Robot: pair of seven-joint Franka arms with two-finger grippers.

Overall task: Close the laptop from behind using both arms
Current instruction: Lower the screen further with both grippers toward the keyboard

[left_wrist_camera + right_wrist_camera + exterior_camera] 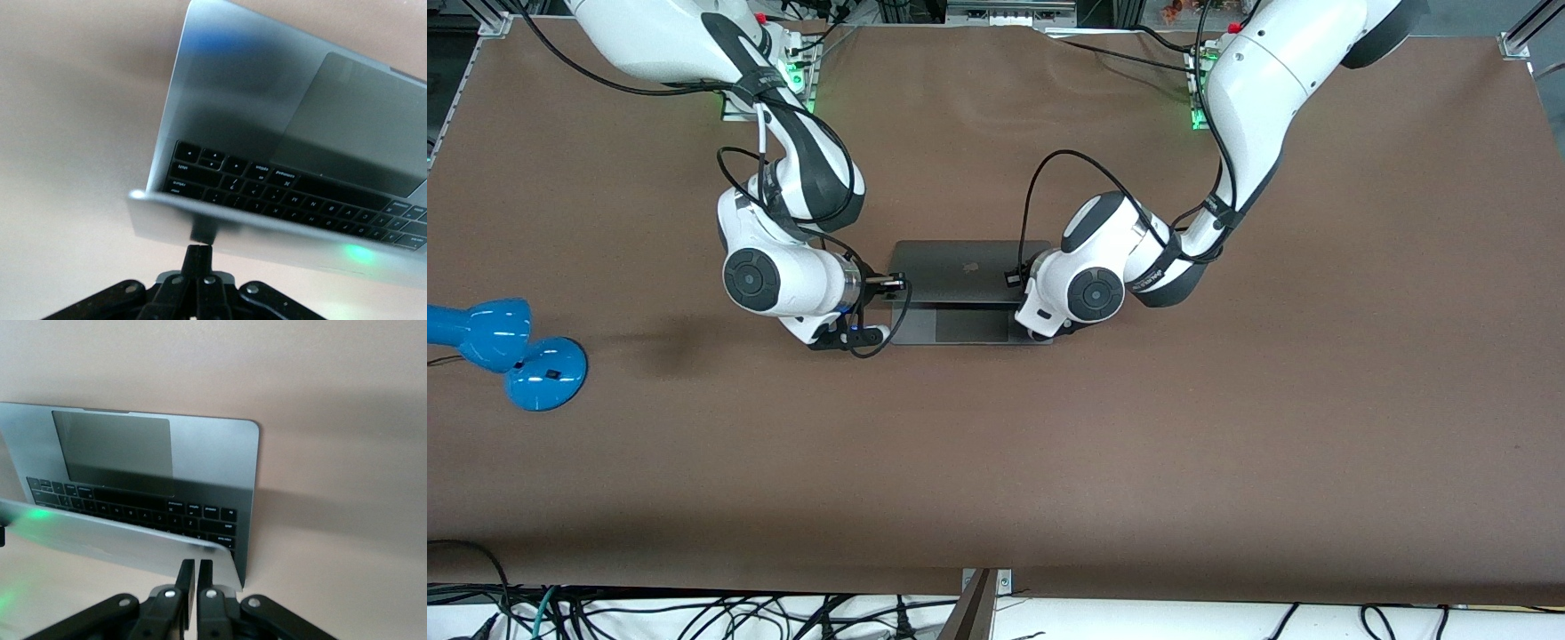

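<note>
Laptop [967, 271] lid tilted partway down; left gripper [199, 257] and right gripper [195, 577] both pinched closed, empty, fingertips pressing lid's back.

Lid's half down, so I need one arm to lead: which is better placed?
Neither clearly. The left gripper and right gripper, both shut, press matching corners of the slim space-grey metal laptop lid.

— Anything to read here?
— The laptop [967, 276] has a dark apple logo [966, 267] on its lid.
— And the keys?
— The keyboard [293, 193] has pale markings, too blurred to read. No other labels or numbers can be made out.
</note>
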